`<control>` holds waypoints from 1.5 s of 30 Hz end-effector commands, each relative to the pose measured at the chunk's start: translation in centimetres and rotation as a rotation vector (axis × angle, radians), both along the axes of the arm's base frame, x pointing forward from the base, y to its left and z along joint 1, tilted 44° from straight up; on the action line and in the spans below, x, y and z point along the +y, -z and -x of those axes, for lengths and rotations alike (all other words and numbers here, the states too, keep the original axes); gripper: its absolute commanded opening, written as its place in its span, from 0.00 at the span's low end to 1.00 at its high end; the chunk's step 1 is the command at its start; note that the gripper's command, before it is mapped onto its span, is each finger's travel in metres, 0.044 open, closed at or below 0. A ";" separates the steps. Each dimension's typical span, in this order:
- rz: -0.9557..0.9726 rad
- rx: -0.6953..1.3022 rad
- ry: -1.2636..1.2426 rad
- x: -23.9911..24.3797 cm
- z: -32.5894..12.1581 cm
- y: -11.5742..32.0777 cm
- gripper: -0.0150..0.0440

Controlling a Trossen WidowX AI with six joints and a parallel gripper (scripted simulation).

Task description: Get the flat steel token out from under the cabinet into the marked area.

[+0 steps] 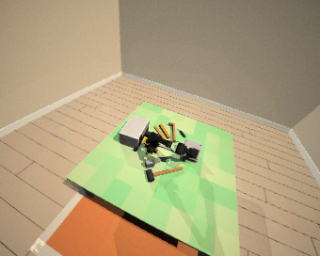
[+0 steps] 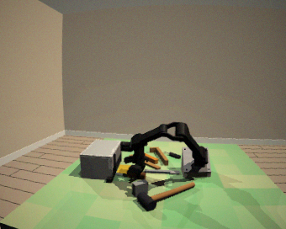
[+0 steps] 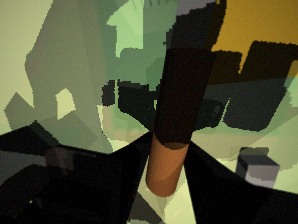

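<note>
The grey cabinet [image 1: 135, 131] [image 2: 96, 164] stands at the left of the table. My gripper [image 3: 167, 138] [image 2: 135, 169] is low in front of it, shut on a tool with an orange-brown round handle. In the wrist view the handle [image 3: 167, 170] comes out between the fingers and a thick dark section [image 3: 182, 100] runs up and away; its far end is unclear. A yellow piece [image 2: 124, 169] [image 3: 260, 22] lies between the gripper and the cabinet. I cannot make out the token, the vent slots or the marked area's outline.
A grey block [image 1: 150, 163] [image 2: 140, 188] [image 3: 257, 172] stands near the gripper, beside a black-headed hammer [image 1: 168, 171] [image 2: 173, 192]. A thin grey rod [image 2: 161, 172] lies toward the arm base. Orange pieces [image 1: 164, 131] [image 2: 159, 155] and a small dark item [image 1: 182, 134] [image 2: 174, 155] lie behind the arm.
</note>
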State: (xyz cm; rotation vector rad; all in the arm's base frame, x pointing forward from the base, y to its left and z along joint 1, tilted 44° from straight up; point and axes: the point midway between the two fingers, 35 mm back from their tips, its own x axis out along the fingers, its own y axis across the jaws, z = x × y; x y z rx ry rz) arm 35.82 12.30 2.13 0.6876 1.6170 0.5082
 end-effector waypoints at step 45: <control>-0.002 -0.012 -0.005 -0.1 -4.4 0.4 0.25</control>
